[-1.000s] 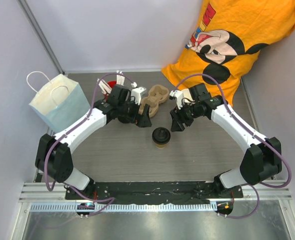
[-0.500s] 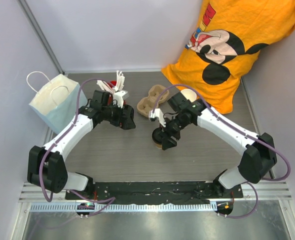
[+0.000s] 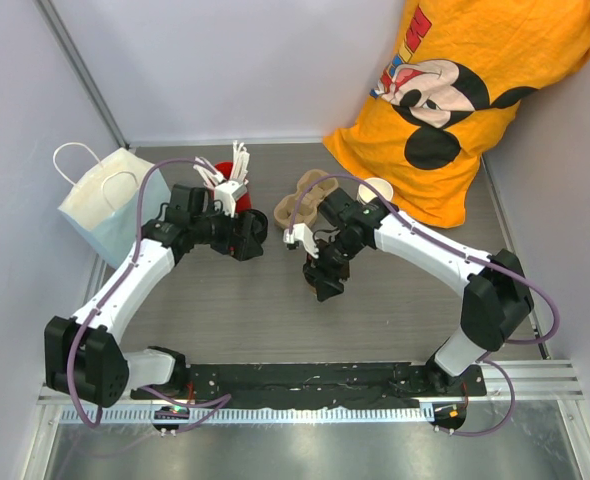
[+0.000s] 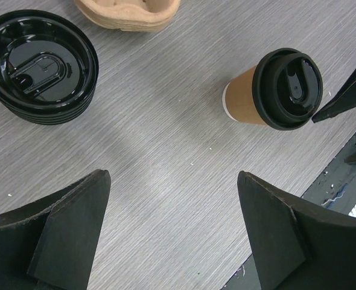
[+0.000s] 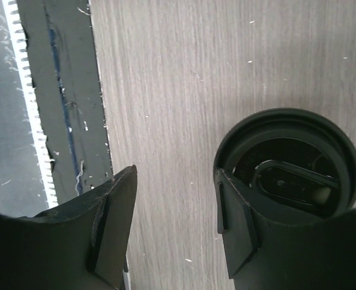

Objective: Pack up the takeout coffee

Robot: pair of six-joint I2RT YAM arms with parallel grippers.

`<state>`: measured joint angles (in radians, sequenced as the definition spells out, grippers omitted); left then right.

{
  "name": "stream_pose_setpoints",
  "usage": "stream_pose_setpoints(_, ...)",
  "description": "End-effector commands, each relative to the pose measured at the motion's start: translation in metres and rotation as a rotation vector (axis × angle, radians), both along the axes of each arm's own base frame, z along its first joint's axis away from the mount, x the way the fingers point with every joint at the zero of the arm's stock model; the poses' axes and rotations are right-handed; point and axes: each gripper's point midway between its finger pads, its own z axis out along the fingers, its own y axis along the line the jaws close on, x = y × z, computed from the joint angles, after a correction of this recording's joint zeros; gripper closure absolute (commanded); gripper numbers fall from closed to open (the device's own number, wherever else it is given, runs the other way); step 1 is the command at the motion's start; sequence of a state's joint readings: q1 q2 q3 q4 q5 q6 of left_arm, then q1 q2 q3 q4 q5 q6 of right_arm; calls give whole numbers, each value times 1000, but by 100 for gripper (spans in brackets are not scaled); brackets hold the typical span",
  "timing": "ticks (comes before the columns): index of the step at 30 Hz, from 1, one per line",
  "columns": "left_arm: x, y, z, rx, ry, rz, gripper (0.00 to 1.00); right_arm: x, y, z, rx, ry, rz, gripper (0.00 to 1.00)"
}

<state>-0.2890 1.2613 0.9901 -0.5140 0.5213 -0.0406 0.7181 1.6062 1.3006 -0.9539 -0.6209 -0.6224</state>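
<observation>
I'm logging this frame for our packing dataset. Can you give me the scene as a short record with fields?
Coffee: takeout coffee upright on the table, lid on
Left claw: open, empty, over bare table
Right claw: open, beside the coffee, not around it
Paper bag: standing, far left
Packed: not yet

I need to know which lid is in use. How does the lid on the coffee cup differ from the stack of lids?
The lid on the coffee cup is single; the stack of lids is several nested together. That lid sits raised on the cup, while the stack lies straight on the table. Both are round, glossy black plastic with an oval sip tab.
</observation>
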Motion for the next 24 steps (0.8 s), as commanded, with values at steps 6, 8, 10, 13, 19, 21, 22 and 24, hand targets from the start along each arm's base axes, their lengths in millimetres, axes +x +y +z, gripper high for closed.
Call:
stream_pose_setpoints(6, 1, 0, 12, -41, -48, -8, 9, 12, -9, -1, -40, -82, -23, 40)
stream_pose_setpoints(8, 0, -1, 11, -44, -45, -11, 9, 10, -13, 0, -48, -95, -25, 40)
stream_pose_setpoints(10, 0, -1, 11, -48, -42, -10, 9, 7, -19, -1, -62, -100, -24, 40)
stream_pose_setpoints(13, 0, -2, 11, -52, -41, -12, 9, 5, -24, 1, -74, -102, -20, 39)
stream_pose_setpoints(19, -2, -5, 8, -68, -23, -27, 9, 10, -41, 4, -112, -151, -45, 39)
stream_pose_setpoints(21, -3, -10, 7, -89, -2, -42, 10, 19, -51, 5, -112, -159, -78, 39)
stream_pose_setpoints(22, -1, -12, 7, -96, 2, -46, 11, 22, -54, 6, -109, -160, -92, 39)
stream_pose_setpoints(24, 2, -17, 5, -108, 30, -49, 12, 33, -63, 10, -98, -165, -132, 39)
